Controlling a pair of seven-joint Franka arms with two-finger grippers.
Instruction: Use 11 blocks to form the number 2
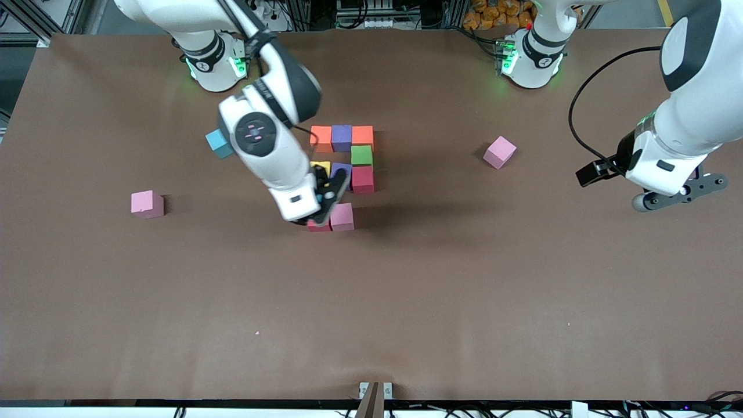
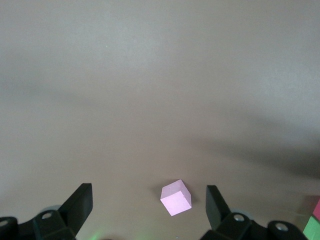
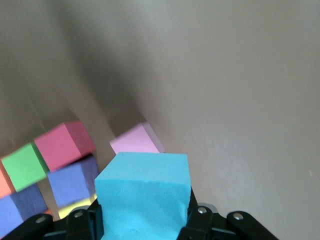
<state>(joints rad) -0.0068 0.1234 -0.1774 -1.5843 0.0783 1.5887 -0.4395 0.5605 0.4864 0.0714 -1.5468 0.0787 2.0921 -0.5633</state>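
My right gripper (image 1: 325, 198) is shut on a sky blue block (image 3: 142, 192) and holds it well above the block figure in the middle of the table. The figure has an orange (image 1: 321, 138), purple (image 1: 341, 137) and orange (image 1: 363, 136) row. A green block (image 1: 361, 155) and a red block (image 1: 363, 179) run toward the front camera. Yellow (image 1: 320, 168) and purple (image 1: 342, 170) blocks sit beside the red one. A pink block (image 1: 342, 216) and a partly hidden red block (image 1: 317, 227) lie nearest the camera. My left gripper (image 1: 676, 197) is open and empty, up in the air.
A loose pink block (image 1: 500, 152) lies toward the left arm's end and shows in the left wrist view (image 2: 176, 197), far below the fingers. Another pink block (image 1: 147, 204) lies toward the right arm's end. A second sky blue block (image 1: 218, 144) sits beside the right arm.
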